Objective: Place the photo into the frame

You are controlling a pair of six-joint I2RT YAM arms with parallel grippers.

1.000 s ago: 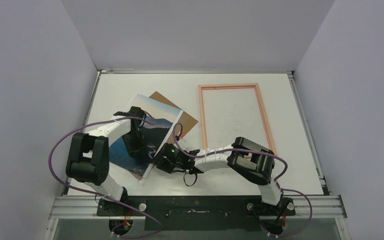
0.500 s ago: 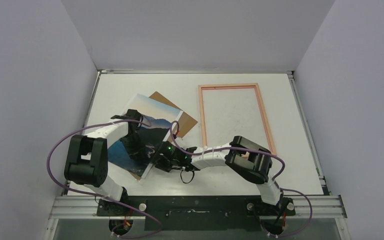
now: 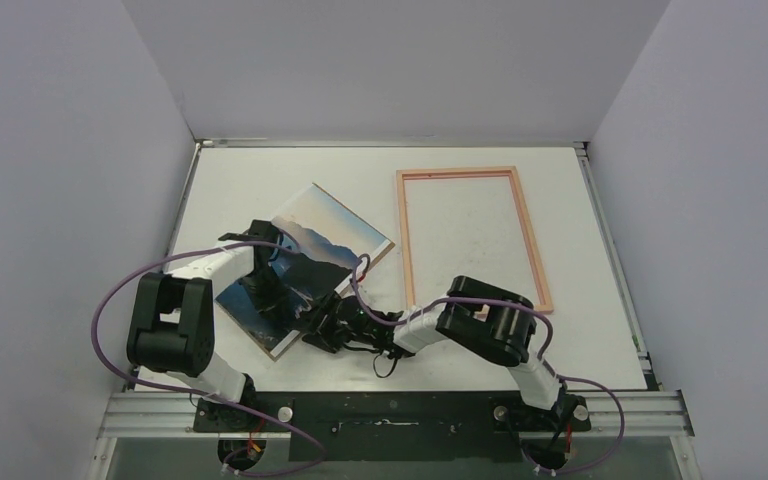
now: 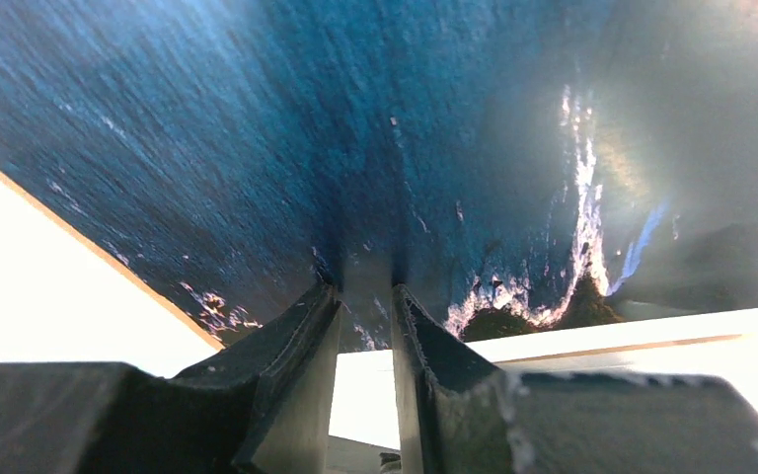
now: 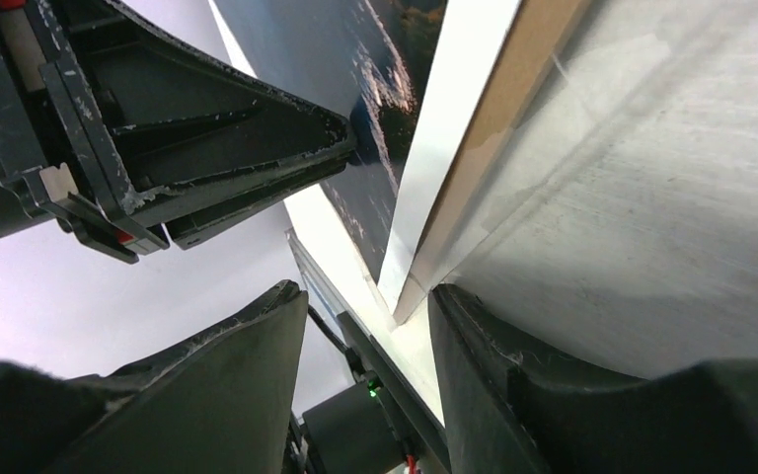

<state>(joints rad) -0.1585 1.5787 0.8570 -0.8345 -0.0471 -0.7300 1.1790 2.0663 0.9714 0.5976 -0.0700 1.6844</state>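
The photo (image 3: 310, 235) of blue sea and dark mountains lies askew on the left half of the table. My left gripper (image 3: 272, 275) is shut and presses its tips down on the sea part of the photo (image 4: 355, 118); its tips (image 4: 365, 291) stand almost together. My right gripper (image 3: 322, 328) is open, lying low at the photo's near right edge. In the right wrist view a corner of the photo (image 5: 395, 99) with its white border sits between the open jaws (image 5: 365, 291). The peach frame (image 3: 455, 173) lies flat at the back right, holding nothing.
The white table (image 3: 580, 340) is walled on three sides. The brown backing board is hidden under the photo but for its edge. The left gripper's fingers (image 5: 257, 148) show close by in the right wrist view. Both arms' purple cables loop near the front rail.
The photo has turned and slid right, covering all but the edge of the brown backing board. My left gripper stayed almost in place. My right gripper barely moved, staying at the photo's near edge.
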